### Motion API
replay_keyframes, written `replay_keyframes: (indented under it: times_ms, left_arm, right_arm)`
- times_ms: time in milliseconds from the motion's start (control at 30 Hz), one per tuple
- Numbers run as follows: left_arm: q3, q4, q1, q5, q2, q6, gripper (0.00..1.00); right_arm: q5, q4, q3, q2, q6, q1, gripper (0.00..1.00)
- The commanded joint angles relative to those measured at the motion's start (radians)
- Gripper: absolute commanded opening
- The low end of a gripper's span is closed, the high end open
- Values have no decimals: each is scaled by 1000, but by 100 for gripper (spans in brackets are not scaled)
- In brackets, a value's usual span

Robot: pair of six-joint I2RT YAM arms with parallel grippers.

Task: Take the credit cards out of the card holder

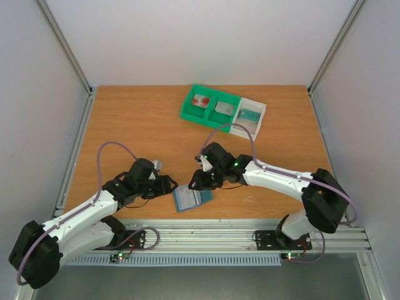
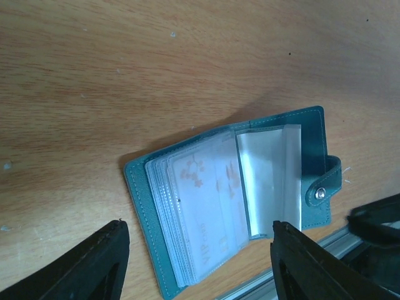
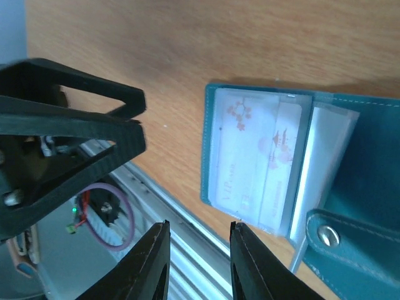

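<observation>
The card holder (image 1: 192, 199) lies open on the wood near the table's front edge, teal-blue with a snap tab. Its clear sleeves hold a white card with pinkish flower marks (image 2: 209, 206), also shown in the right wrist view (image 3: 250, 150). My left gripper (image 1: 167, 185) hovers just left of the holder, jaws open; in its wrist view the left gripper (image 2: 200, 240) straddles the holder's near edge (image 2: 150, 250) without touching. My right gripper (image 1: 196, 181) sits above the holder's far side. The right gripper (image 3: 199, 231) is open a narrow gap, nothing in it.
A green tray (image 1: 187, 114) at the back holds a white card with red marks (image 1: 201, 100) and a grey card (image 1: 224, 108). Its white compartment (image 1: 261, 107) holds a teal card (image 1: 250, 115). The aluminium rail (image 1: 250, 232) runs just in front of the holder.
</observation>
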Motion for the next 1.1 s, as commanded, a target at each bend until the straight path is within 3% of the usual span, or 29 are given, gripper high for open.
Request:
replay_keyframes:
  times_ms: [0, 233, 867, 1067]
  left_arm:
    - [-38, 107, -3, 13, -3, -31, 63]
    - [-72, 148, -3, 34, -3, -50, 62]
    - [-104, 259, -3, 74, 7, -96, 62]
    - [-99, 258, -3, 56, 33, -102, 58]
  right_arm:
    - [49, 36, 38, 85, -1, 35, 27]
    - [83, 53, 30, 181, -30, 37, 27]
    - [98, 115, -69, 200, -32, 37, 20]
    - [70, 169, -99, 214, 3, 39, 20]
